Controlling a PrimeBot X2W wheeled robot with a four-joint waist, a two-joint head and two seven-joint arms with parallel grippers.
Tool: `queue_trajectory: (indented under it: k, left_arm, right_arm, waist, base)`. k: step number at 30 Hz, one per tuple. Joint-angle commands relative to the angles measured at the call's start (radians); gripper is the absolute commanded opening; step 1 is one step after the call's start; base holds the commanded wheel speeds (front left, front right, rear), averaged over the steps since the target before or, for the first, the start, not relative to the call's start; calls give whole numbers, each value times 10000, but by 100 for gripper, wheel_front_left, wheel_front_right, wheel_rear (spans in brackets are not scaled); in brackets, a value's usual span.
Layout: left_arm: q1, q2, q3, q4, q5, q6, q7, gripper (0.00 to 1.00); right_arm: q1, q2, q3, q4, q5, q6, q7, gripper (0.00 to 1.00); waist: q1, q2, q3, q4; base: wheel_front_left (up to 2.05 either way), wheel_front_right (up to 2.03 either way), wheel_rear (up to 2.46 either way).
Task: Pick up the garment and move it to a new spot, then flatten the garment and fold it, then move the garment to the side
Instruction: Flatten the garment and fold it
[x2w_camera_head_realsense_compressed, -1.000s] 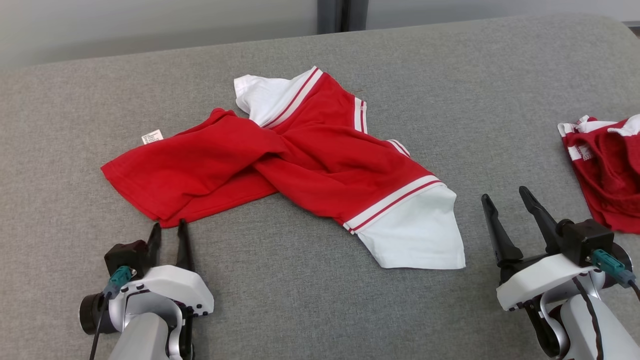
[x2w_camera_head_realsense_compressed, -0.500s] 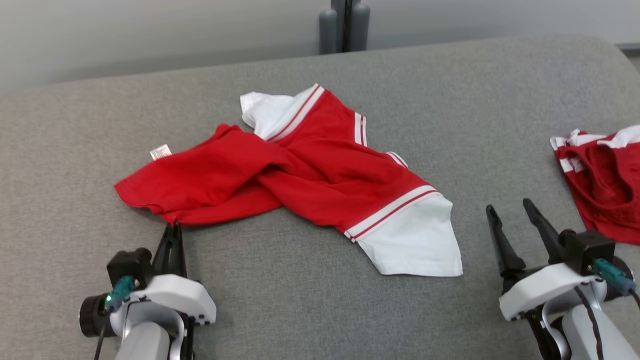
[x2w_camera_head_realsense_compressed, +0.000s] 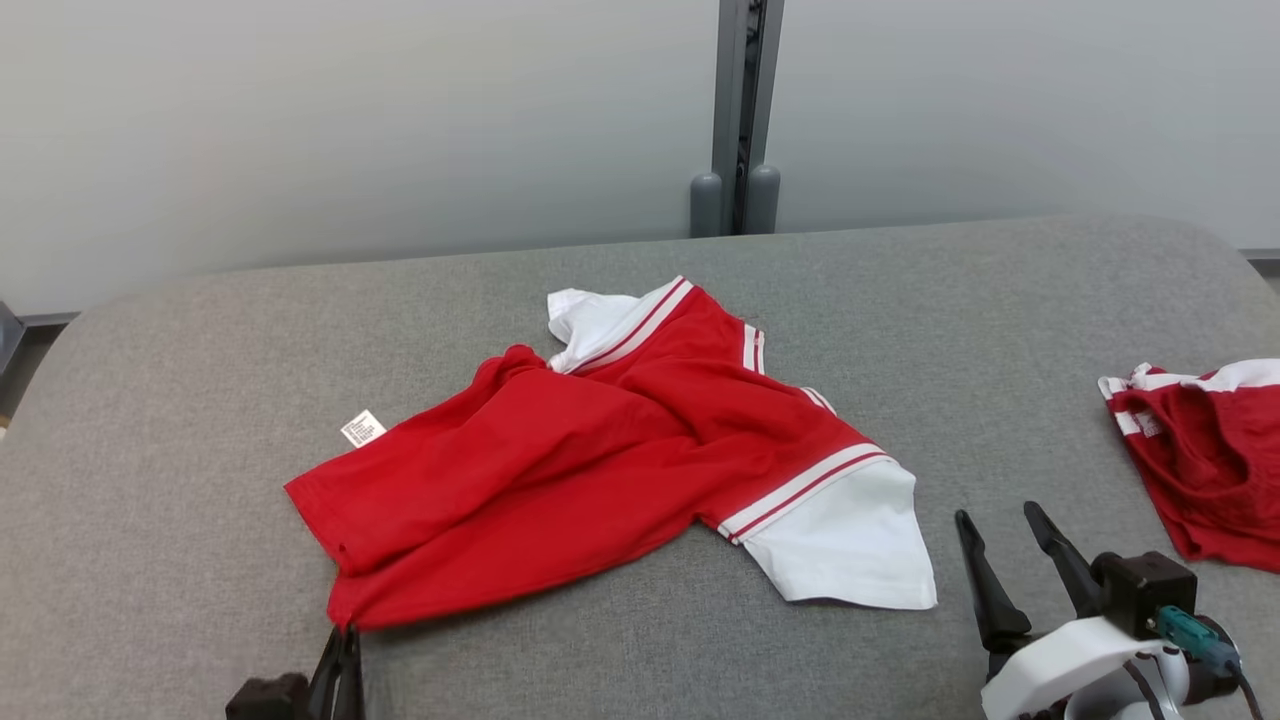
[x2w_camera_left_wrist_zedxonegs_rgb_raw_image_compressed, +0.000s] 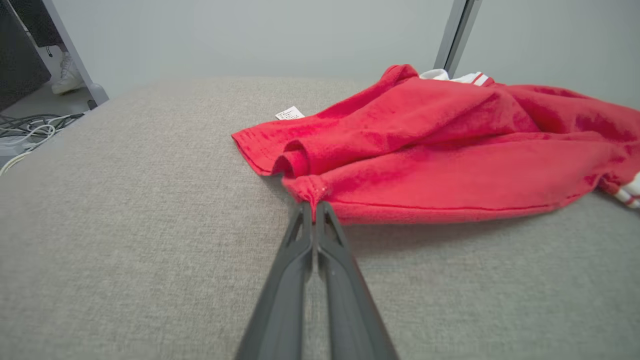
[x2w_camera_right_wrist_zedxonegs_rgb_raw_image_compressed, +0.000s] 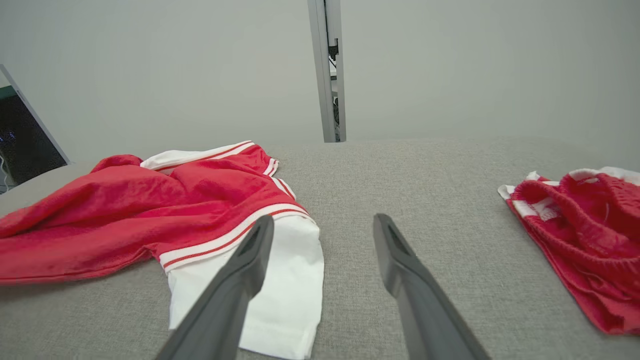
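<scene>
"Head view, then: how far along is the robot?" the first asks.

"Barely started, by the look of it," the second replies. "The garment (x2w_camera_head_realsense_compressed: 560, 470), a red shirt with white sleeves, lies rumpled and twisted in the middle of the grey padded surface (x2w_camera_head_realsense_compressed: 620, 660). The left gripper (x2w_camera_left_wrist_zedxonegs_rgb_raw_image_compressed: 314, 209) has its fingers pressed together on the near red hem corner, which bunches at the tips. The right gripper (x2w_camera_right_wrist_zedxonegs_rgb_raw_image_compressed: 324, 220) hovers with fingers wide apart, holding nothing, near the white sleeve (x2w_camera_right_wrist_zedxonegs_rgb_raw_image_compressed: 292, 290) but apart from it. The carry to a new spot, the flattening, the fold and the move aside all appear to be left."

"And around it?"

"A pale wall (x2w_camera_head_realsense_compressed: 350, 120) behind, split by a grey post (x2w_camera_head_realsense_compressed: 745, 100). A second red garment (x2w_camera_head_realsense_compressed: 1200, 460) lies at the padding's right edge. Off the left edge, cables (x2w_camera_left_wrist_zedxonegs_rgb_raw_image_compressed: 30, 127) and a white shoe (x2w_camera_left_wrist_zedxonegs_rgb_raw_image_compressed: 65, 77) are on the floor. Smallest, a white label (x2w_camera_head_realsense_compressed: 362, 428) at the shirt's far hem."
</scene>
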Motion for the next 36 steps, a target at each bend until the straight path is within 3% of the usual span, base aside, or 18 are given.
queue_trajectory:
  k: [1,2,3,10,21,36]
  left_arm:
    - [75,54,88,59,154,16,-3,13]
    - [127,56,177,83,171,31,-3,46]
    - [181,54,240,120,207,40,-3,100]
    - [357,56,607,-188,499,233,-5,100]
    - [574,46,430,-725,562,485,-3,100]
    - [-180,49,444,267,-92,465,-1,100]
  right_arm:
    - [134,-28,-90,-52,-77,1,7,100]
    - [211,-13,-160,-85,-115,1,7,100]
    - [289,24,-239,-130,-167,1,7,100]
    - [740,315,-867,-737,-801,1,7,100]
    - [984,591,-1176,-1334,-1332,1,7,100]
    - [505,623,-190,-202,-1374,1,8,100]
  waist:
    - [0,-1,-85,-43]
    - [0,-1,-116,-71]
    - [0,-1,-148,-106]
    - [0,-1,-320,-362]
    - [0,-1,-385,-500]
    - [0,-1,536,-261]
  base:
    - [0,0,0]
    - [0,0,0]
    - [0,0,0]
    - [0,0,0]
    - [0,0,0]
    - [0,0,0]
